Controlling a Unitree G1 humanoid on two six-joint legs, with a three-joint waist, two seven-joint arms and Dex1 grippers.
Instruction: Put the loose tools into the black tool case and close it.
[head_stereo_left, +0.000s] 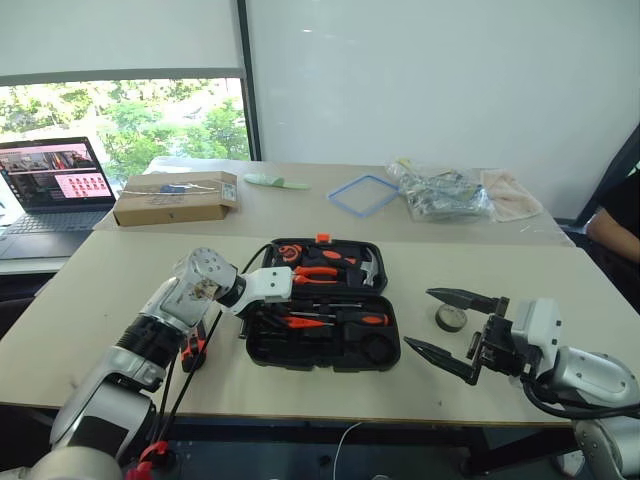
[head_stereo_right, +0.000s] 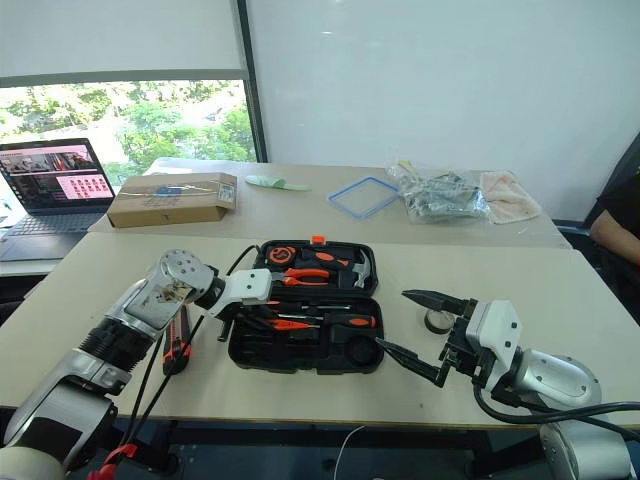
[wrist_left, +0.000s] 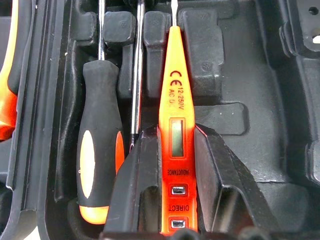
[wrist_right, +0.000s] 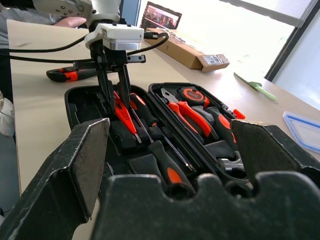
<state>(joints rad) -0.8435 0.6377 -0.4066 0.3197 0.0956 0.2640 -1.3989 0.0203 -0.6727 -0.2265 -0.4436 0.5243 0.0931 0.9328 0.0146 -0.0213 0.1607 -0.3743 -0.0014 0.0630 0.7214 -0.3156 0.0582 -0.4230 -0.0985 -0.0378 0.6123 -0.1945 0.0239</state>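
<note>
The black tool case (head_stereo_left: 320, 362) lies open in front of me on the table. My left gripper (wrist_left: 175, 132) is shut on the slim orange tester pen (wrist_left: 172, 95) and points down into the near half of the case, the pen just over the moulded slots. One orange-and-black screwdriver (wrist_left: 97, 165) lies in a slot beside it, and a second shaft runs between them. The utility knife (head_stereo_left: 192, 350) lies on the table left of the case. My right gripper (head_stereo_left: 450, 325) hangs open to the right of the case, with the grey tape roll (head_stereo_right: 437, 321) on the table just behind it.
Orange-handled pliers (head_stereo_left: 318, 272) and a hammer (head_stereo_left: 368, 268) sit in the far half of the case. At the back stand a cardboard box (head_stereo_left: 175, 197), a laptop (head_stereo_left: 50, 185), a blue frame (head_stereo_left: 363, 193) and a plastic bag (head_stereo_left: 445, 195). A person (head_stereo_left: 615, 225) sits at the right edge.
</note>
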